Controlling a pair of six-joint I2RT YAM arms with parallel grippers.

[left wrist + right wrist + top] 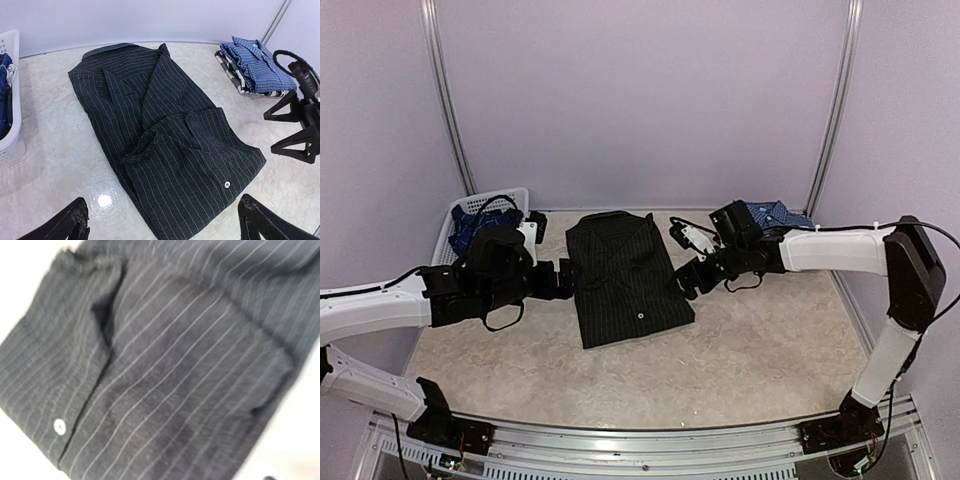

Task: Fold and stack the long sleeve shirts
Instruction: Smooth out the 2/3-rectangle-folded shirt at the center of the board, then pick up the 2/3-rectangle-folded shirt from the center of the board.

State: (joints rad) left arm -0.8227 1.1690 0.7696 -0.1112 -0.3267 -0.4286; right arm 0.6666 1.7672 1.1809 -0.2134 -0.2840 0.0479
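Observation:
The black pinstriped shirt (625,280) lies folded flat in the middle of the table, with a white button near its front corner (226,184); it fills the blurred right wrist view (165,365). My left gripper (568,277) is open and empty at the shirt's left edge, its fingers (65,227) spread well above the table. My right gripper (688,278) is at the shirt's right edge, also seen from the left wrist (270,133), open and holding nothing. The blue-and-white checked shirt (775,213) lies folded at the back right (260,62). The darker blue plaid shirt (475,225) is in the basket.
A white lattice basket (455,215) stands at the back left; its wall shows in the left wrist view (12,90). A black-and-white patterned cloth (232,75) lies under the checked shirt. Pale walls close the back and sides.

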